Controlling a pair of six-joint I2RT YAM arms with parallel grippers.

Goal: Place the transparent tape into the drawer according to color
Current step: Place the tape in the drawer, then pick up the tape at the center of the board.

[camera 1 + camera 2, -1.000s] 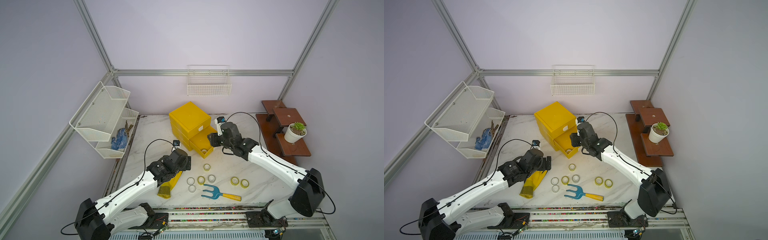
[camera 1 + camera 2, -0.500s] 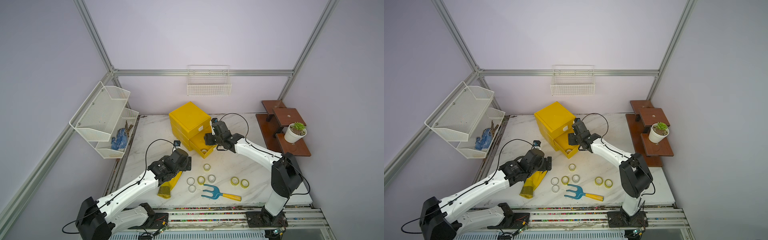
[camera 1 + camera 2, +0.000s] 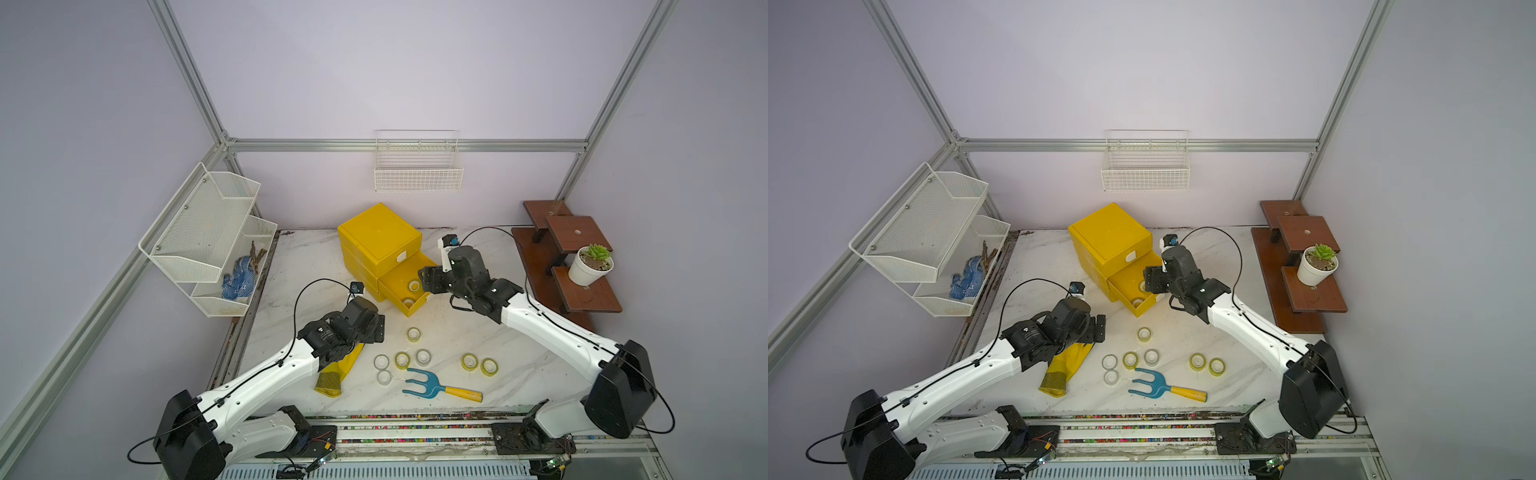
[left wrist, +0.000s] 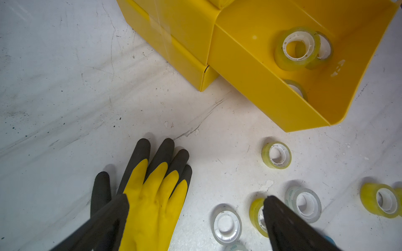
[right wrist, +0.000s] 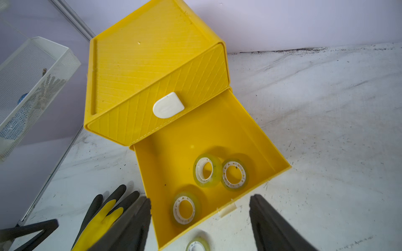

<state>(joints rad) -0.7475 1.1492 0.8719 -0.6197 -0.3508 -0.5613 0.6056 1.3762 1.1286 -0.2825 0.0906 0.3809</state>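
Note:
The yellow cabinet's drawer (image 3: 399, 274) is pulled open, and three yellow-green transparent tape rolls (image 5: 206, 170) lie in it. My right gripper (image 5: 200, 201) hangs open and empty over the drawer's front edge, seen in both top views (image 3: 428, 282) (image 3: 1152, 282). Several more rolls lie on the marble table: a yellow-green one (image 3: 413, 334) by itself, a mixed group of clear and yellow-green (image 3: 402, 360), and a yellow-green pair (image 3: 469, 361). My left gripper (image 4: 195, 198) is open and empty above the glove's fingertips. One of its fingers (image 4: 282, 221) partly covers a yellow-green roll (image 4: 255, 214).
A yellow-and-black glove (image 3: 338, 370) lies under my left arm. A blue hand fork with a yellow handle (image 3: 436, 386) lies near the front edge. A white mesh shelf (image 3: 208, 241) stands left, and a wooden step shelf with a potted plant (image 3: 590, 266) right.
My right gripper has opened above the drawer and drawn back a little to the right. The left arm has moved only slightly.

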